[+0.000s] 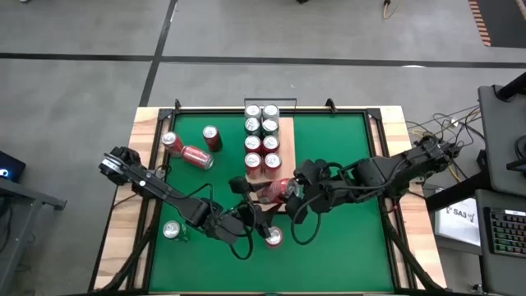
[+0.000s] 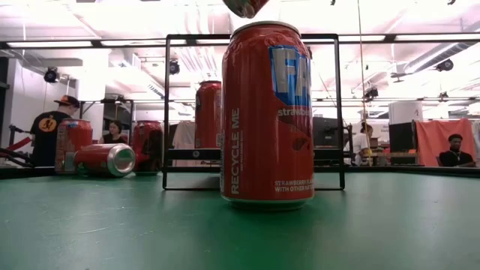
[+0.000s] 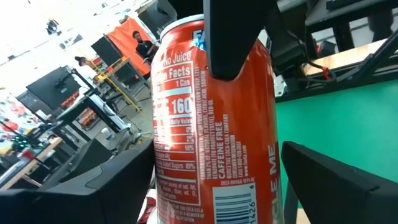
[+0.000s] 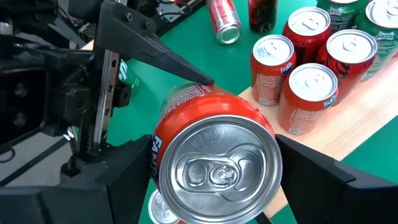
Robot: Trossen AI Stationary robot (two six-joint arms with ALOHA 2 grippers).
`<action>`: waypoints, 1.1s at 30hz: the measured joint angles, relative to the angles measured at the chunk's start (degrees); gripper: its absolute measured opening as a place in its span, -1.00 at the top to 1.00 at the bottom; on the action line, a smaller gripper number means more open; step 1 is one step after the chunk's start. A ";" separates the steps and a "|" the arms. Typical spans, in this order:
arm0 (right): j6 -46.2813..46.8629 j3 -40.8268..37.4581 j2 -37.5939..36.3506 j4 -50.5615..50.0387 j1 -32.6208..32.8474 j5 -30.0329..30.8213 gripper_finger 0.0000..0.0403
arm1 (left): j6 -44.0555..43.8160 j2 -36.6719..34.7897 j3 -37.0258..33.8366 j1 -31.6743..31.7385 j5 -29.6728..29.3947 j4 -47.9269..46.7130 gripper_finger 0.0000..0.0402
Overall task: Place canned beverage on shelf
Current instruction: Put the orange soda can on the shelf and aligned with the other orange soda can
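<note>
Red can point(image 1: 278, 189) is in the air on its side over the 6 o'clock end of the shelf point(image 1: 287, 144), not set down yet. Right gripper point(image 1: 283, 191) comes in from 3 o'clock with its fingers point(image 4: 124, 177) clenched on the can's two sides, can top facing the wrist camera. Left gripper point(image 1: 251, 199) reaches in from 8 o'clock to the same can. Its fingers point(image 3: 329, 180) sit spread on either side of the can, released, with a thin gap showing on one side. Shelf lies lengthwise from the centre of the green mat point(image 1: 345, 156) toward 12 o'clock. It carries a double row of upright cans point(image 1: 261, 136), green ones at the 12 o'clock end, red ones nearer the held can. Another upright red can point(image 1: 273, 238) stands on the mat at 6 o'clock, just beside both grippers. One silver-topped can point(image 1: 171, 230) stands at 8 o'clock. At 10 o'clock, two upright cans point(image 1: 212, 136) and one tipped can point(image 1: 196, 156).
</note>
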 joint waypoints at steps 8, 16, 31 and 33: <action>-0.17 0.00 0.00 1.60 -0.09 0.15 -0.42 | 0.25 0.00 0.00 0.24 -1.91 0.22 -0.65; -0.34 -0.02 0.00 1.69 -0.04 0.12 -0.43 | 0.86 0.00 0.00 0.29 -2.34 0.31 -0.36; -0.41 -0.02 0.00 1.71 -0.13 -0.38 -0.58 | 0.70 0.02 0.00 -0.98 -2.50 0.72 -0.36; -0.97 -0.03 0.00 1.85 -0.11 -0.66 -0.62 | 0.33 0.02 0.00 -1.35 -2.24 0.78 -0.36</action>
